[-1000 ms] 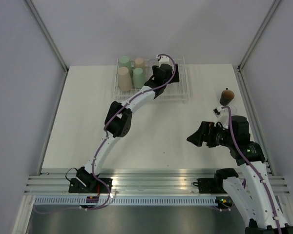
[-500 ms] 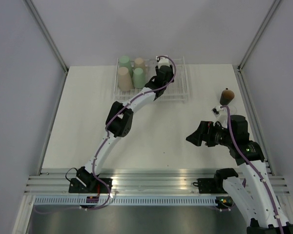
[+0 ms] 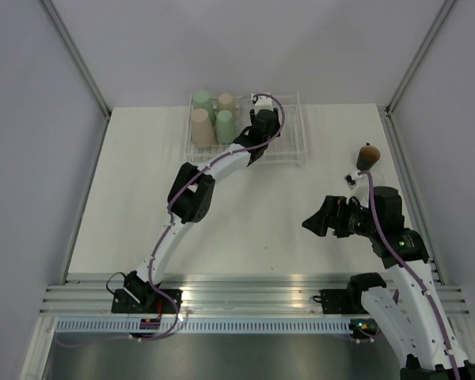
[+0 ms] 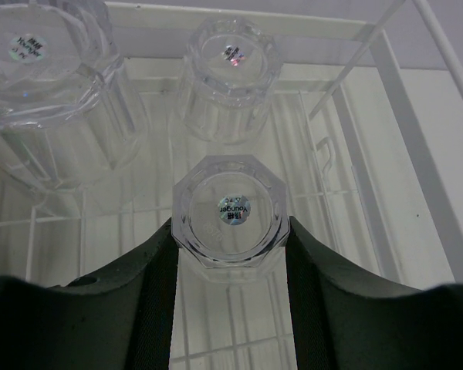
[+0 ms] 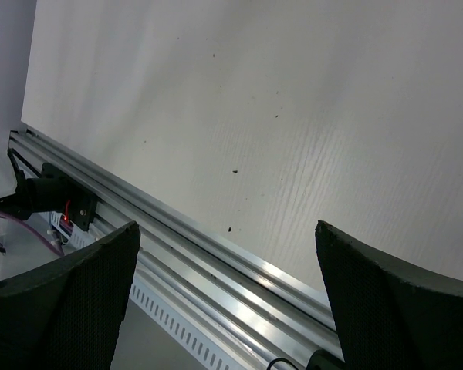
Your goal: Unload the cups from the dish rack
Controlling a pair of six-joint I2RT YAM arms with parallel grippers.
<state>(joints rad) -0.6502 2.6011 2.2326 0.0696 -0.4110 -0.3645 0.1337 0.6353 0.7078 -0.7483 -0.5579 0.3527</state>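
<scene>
One clear cup [image 4: 230,212] in left gripper [image 4: 230,231], inside dish rack [image 3: 294,138]; right gripper [image 5: 228,262] wide

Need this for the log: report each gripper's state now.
Left gripper: closed on a clear cup.
Right gripper: open, holding nothing.

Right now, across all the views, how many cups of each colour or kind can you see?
Green tumblers: 2
Beige tumblers: 2
Clear cups: 3
Dark brown cup: 1
Total: 8
</scene>
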